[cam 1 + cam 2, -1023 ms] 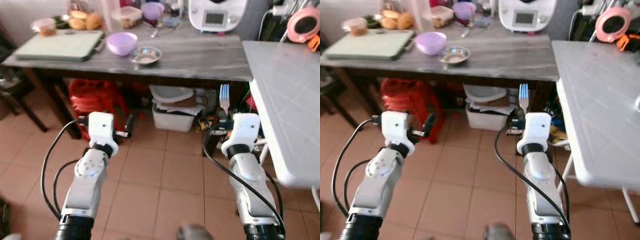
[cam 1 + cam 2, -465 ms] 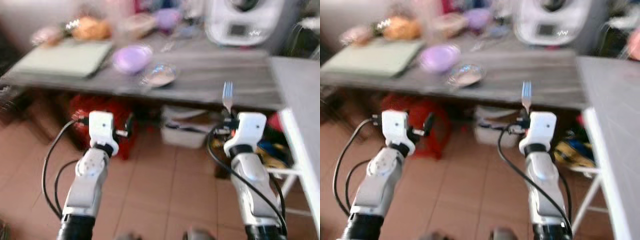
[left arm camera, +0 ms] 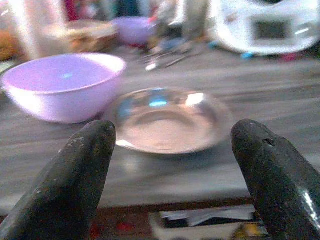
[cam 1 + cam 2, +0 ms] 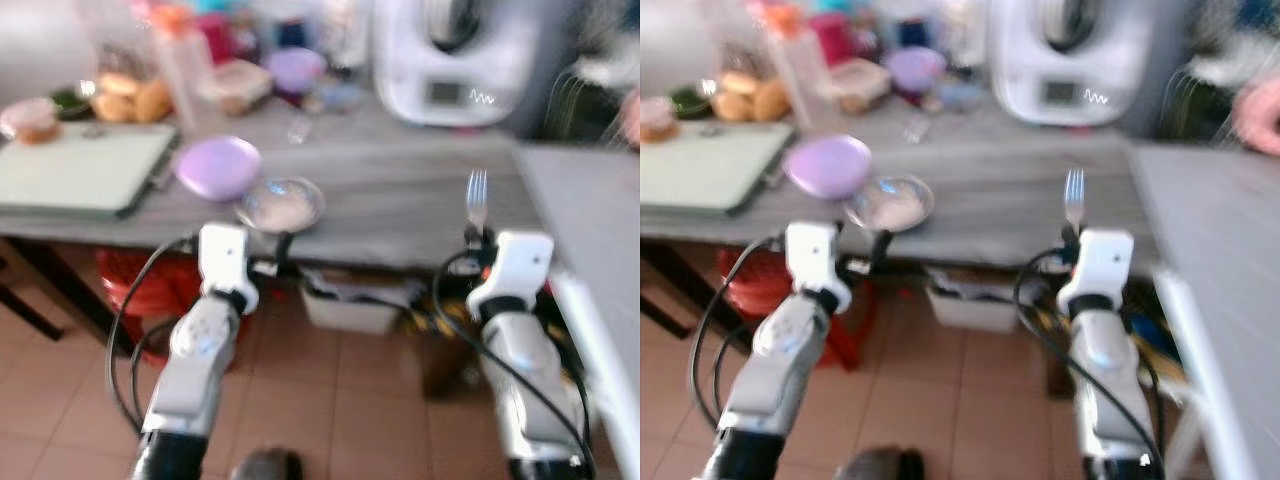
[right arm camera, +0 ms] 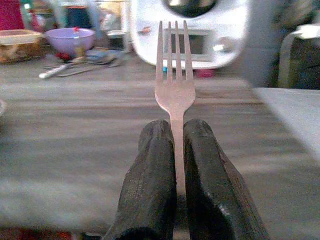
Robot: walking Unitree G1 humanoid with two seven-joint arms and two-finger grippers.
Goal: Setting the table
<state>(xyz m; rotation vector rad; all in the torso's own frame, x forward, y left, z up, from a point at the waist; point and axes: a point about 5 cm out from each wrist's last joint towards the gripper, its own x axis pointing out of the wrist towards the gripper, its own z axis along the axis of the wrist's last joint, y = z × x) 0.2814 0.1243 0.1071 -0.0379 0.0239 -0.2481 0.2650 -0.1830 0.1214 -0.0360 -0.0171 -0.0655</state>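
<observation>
**No readable text from where I sit**

I can read no words, brand names, numbers or signs in any of my camera views; all of them are blurred. The one thing that looks like a display is a small screen on the front of the white kitchen appliance [image 4: 455, 60], standing at about 1 o'clock on the grey table [image 4: 400, 210]. On that screen [image 4: 1062, 93] I see pale marks and a white zigzag beside it, but I cannot make out any characters.
</observation>
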